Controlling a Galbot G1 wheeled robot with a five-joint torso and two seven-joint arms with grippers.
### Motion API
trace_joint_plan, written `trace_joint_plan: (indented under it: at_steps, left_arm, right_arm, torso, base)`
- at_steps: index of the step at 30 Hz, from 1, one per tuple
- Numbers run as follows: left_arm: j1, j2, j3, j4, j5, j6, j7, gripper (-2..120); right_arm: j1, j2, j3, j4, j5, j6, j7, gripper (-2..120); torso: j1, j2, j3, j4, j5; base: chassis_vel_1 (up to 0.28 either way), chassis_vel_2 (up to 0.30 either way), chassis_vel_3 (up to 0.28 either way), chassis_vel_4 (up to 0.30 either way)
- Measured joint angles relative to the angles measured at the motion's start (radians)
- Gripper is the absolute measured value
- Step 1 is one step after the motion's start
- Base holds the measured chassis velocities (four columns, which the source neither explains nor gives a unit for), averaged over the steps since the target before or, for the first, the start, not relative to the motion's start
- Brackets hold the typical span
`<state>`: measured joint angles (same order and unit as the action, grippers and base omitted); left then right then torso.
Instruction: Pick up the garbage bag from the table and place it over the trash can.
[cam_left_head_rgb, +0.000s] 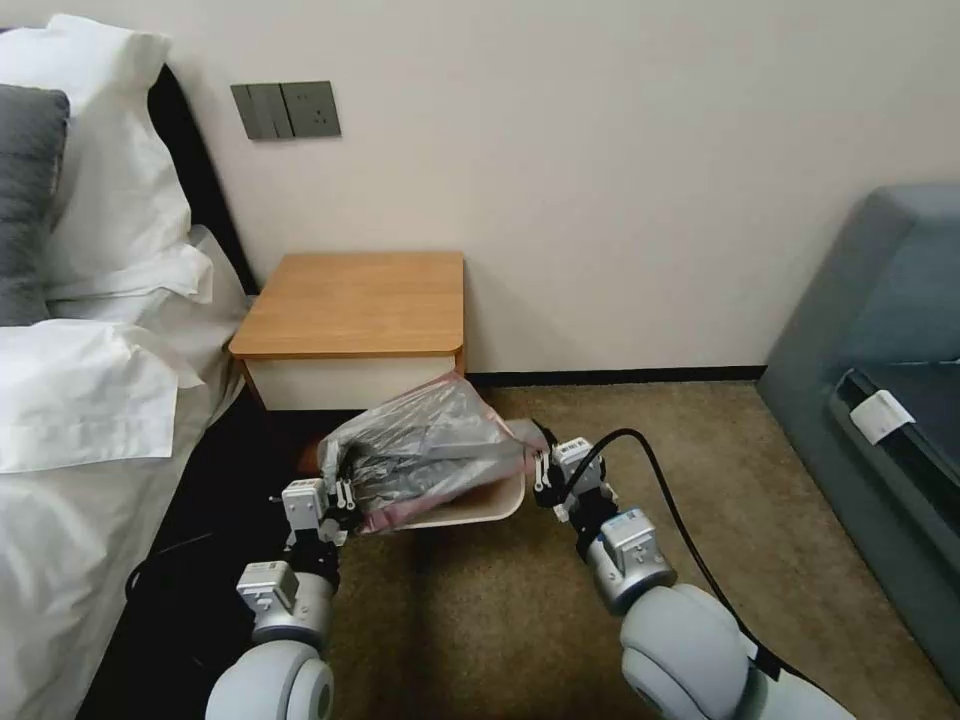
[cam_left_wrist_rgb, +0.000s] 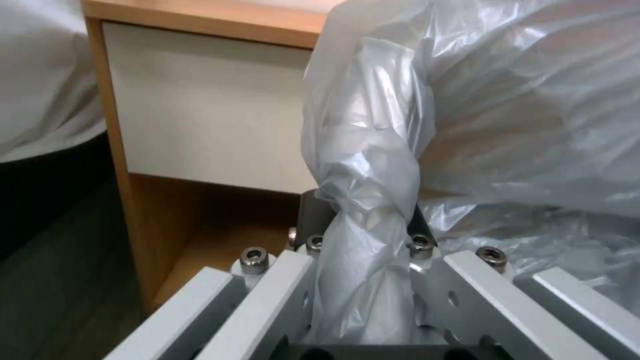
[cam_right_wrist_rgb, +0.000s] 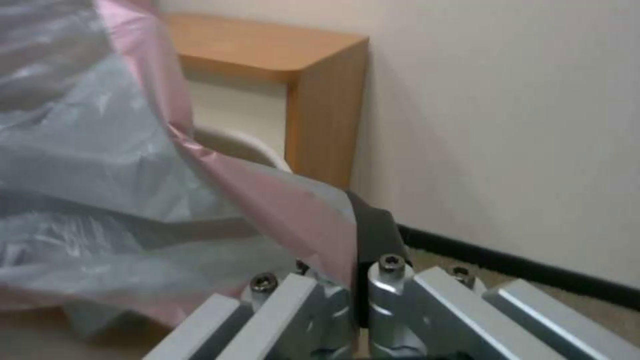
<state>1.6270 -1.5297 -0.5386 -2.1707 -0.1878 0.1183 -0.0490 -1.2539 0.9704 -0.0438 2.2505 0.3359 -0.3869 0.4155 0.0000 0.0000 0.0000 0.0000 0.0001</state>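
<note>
- Bedroom corner with a cream wall, brown carpet (cam_left_head_rgb: 520, 620) and a bed with white pillows (cam_left_head_rgb: 90, 330) on the robot's left.
- Left hand (cam_left_head_rgb: 340, 497), low over the carpet in front of the nightstand, is closed on a twisted bunch of the garbage bag (cam_left_head_rgb: 430, 450); in the left wrist view the gathered plastic (cam_left_wrist_rgb: 363, 235) runs down between its fingers (cam_left_wrist_rgb: 267, 295).
- Right hand (cam_left_head_rgb: 541, 468), on the opposite side of the bag, is closed on the pinkish-red rim; in the right wrist view the pink edge (cam_right_wrist_rgb: 293, 215) is pinched between a dark pad and the metal fingers (cam_right_wrist_rgb: 393, 295).
- Between the two hands, the garbage bag is stretched out, crinkled, grey and translucent.
- Under it sits the trash can (cam_left_head_rgb: 480, 508), beige, on the carpet; the bag lies across its opening and hides most of it, leaving the near rim and right front corner showing.
- Just behind the can stands the nightstand, its orange-brown tabletop (cam_left_head_rgb: 360, 300) above a cream drawer front (cam_left_wrist_rgb: 207, 110) and an open lower shelf.
- On the wall above the nightstand is a grey switch and socket panel (cam_left_head_rgb: 285, 110).
- At the robot's right is a blue-grey sofa (cam_left_head_rgb: 880, 400).
</note>
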Motion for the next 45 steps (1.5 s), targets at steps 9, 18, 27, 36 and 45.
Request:
trace_joint_plan:
  at_steps: [9,18,27,36,45]
  left_arm:
    - [-0.001,0.003,-0.002,0.000,-0.028,0.007,-0.001,4]
    - [-0.007,0.002,-0.004,-0.004,-0.041,0.015,-0.006,4]
    - [-0.014,0.003,-0.004,0.005,-0.045,0.018,-0.008,4]
    - [-0.036,-0.003,-0.004,0.007,-0.061,0.028,-0.014,4]
    - [-0.038,-0.003,-0.008,-0.019,-0.105,0.031,-0.019,4]
  right_arm:
    - [-0.036,-0.058,0.080,0.011,0.083,-0.015,-0.006,0]
    - [-0.067,-0.069,0.093,0.026,0.126,-0.010,-0.033,0]
    - [-0.125,-0.094,0.122,0.118,0.145,-0.006,-0.121,27]
    - [-0.223,-0.121,0.169,0.189,0.161,-0.012,-0.150,62]
    - [-0.244,-0.063,0.169,0.206,0.268,-0.012,-0.089,92]
  torso:
    - [0.000,0.000,0.000,0.0000,0.0000]
    - [0.000,0.000,0.000,0.0000,0.0000]
    - [0.000,0.000,0.000,0.0001,-0.0002]
    - [0.000,0.000,0.000,0.0001,0.0000]
    - [0.000,0.000,0.000,0.0000,-0.0002]
  base:
    - [0.000,0.000,0.000,0.000]
    - [0.000,0.000,0.000,0.000]
    - [0.000,0.000,0.000,0.000]
    - [0.000,0.000,0.000,0.000]
    - [0.000,0.000,0.000,0.000]
